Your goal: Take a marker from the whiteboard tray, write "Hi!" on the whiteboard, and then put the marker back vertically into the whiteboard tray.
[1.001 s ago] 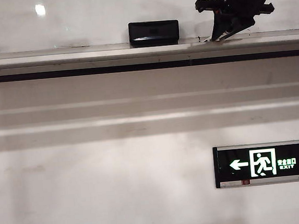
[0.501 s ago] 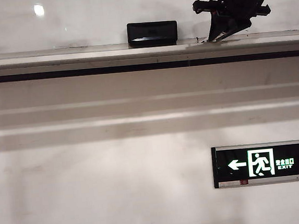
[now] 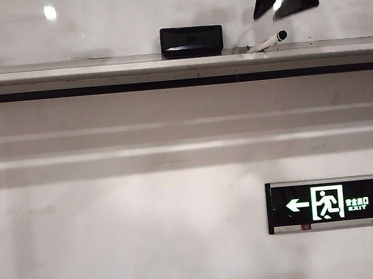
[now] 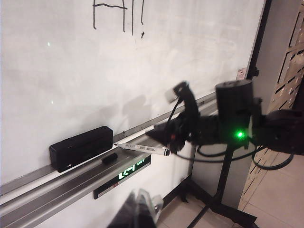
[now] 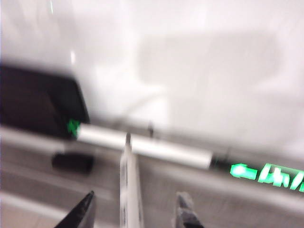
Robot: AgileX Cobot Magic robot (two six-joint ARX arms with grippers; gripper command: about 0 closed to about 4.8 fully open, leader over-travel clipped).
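Presently, reading the exterior view from left to right, the whiteboard (image 3: 130,20) fills the upper band, with a ceiling light reflected near its left end, and the whiteboard tray (image 3: 102,70) runs the full width beneath it. A black eraser block (image 3: 191,40) stands on the tray near the middle. Just to its right the marker (image 3: 268,42) rests with one end on the tray and the other end raised and leaning out, tilted rather than upright. Above it, near the top edge, hangs the right gripper (image 3: 285,0), apart from the marker; in the right wrist view its fingers (image 5: 80,213) stand parted on either side of the marker with clear gaps, so it holds nothing. A green exit sign (image 3: 325,204) is mounted on the wall low at the right. The left gripper (image 4: 137,213) shows only as a blur at the edge of its own wrist view, well clear of the tray, and it is closed on nothing. That view also shows black strokes (image 4: 118,14) already written high on the board, and a small black cap (image 4: 109,158) lying loose on the tray beside the eraser. In my judgement the marker is light, rigid and smooth, liable to roll or slide; a hold across the mid-barrel would suit best.
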